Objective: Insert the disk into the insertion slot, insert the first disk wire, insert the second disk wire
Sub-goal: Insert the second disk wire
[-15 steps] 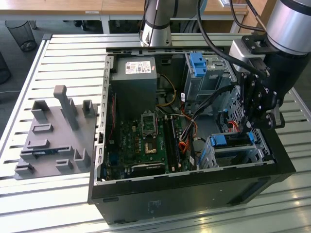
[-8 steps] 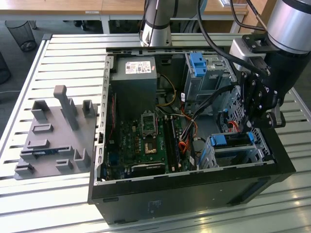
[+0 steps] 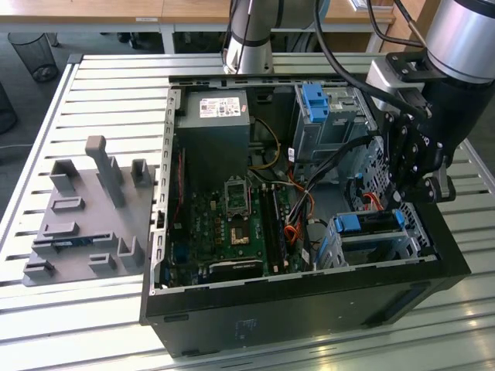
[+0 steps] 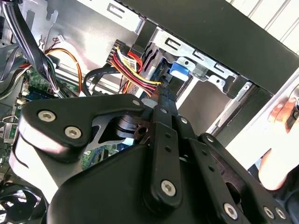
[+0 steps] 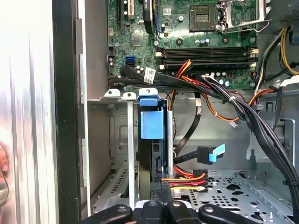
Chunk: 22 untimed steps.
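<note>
Disk [image 5: 152, 125] sat in the insertion slot [image 5: 122, 140], its bright blue carrier tab between the cage's silver perforated walls. Just beside its near end the gripper [image 5: 159, 190] was pinched narrow. Its two black fingers [image 5: 154, 196] lay almost together in the first wrist view, clamped on the end of the disk wire [image 5: 184, 179], a bundle of red, yellow and black strands that ran off from the fingertips to a black connector. In the second wrist view the fingers reached up to the bundle where it met the disk's edge beside the blue carrier; whether the plug was fully home could not be told. Near the held wire a loose black plug [image 5: 208, 154] with a light-blue tab hung apart from the disk.

In the exterior view the gripper hung at about three o'clock of the open computer case [image 3: 294, 309], over the slot and the disk's blue frame. A taller grey bay [image 3: 325, 116] with a blue tab stood at one o'clock, the grey power supply [image 3: 213, 131] at eleven o'clock, and the green motherboard [image 3: 236, 224] near the middle. A grey fixture plate [image 3: 85, 216] lay on the slatted table [image 3: 100, 85] at nine o'clock of the case, close beside it. A person's hand [image 4: 280, 140] showed outside the case wall in the second wrist view
</note>
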Each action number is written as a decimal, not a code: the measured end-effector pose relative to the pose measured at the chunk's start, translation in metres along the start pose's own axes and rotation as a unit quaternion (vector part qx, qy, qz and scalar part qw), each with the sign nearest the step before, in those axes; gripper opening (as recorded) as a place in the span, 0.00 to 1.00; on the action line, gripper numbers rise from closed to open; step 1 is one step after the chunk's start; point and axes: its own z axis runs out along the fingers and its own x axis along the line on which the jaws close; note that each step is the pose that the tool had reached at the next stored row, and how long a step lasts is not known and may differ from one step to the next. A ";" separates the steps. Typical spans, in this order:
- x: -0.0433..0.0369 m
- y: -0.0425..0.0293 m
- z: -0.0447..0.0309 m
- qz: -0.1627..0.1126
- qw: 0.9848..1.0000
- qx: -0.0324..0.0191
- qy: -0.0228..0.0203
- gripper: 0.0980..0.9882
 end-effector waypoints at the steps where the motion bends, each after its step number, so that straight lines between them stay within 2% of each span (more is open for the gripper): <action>1: 0.0001 0.0003 -0.0002 0.000 1.000 0.000 0.000 0.01; 5: 0.0001 0.0024 -0.0003 0.000 1.000 0.000 0.000 0.01; 14: 0.0004 0.0128 -0.0028 0.000 1.000 0.000 -0.003 0.01; 22: -0.0047 0.0204 -0.0065 0.000 1.000 0.000 -0.003 0.01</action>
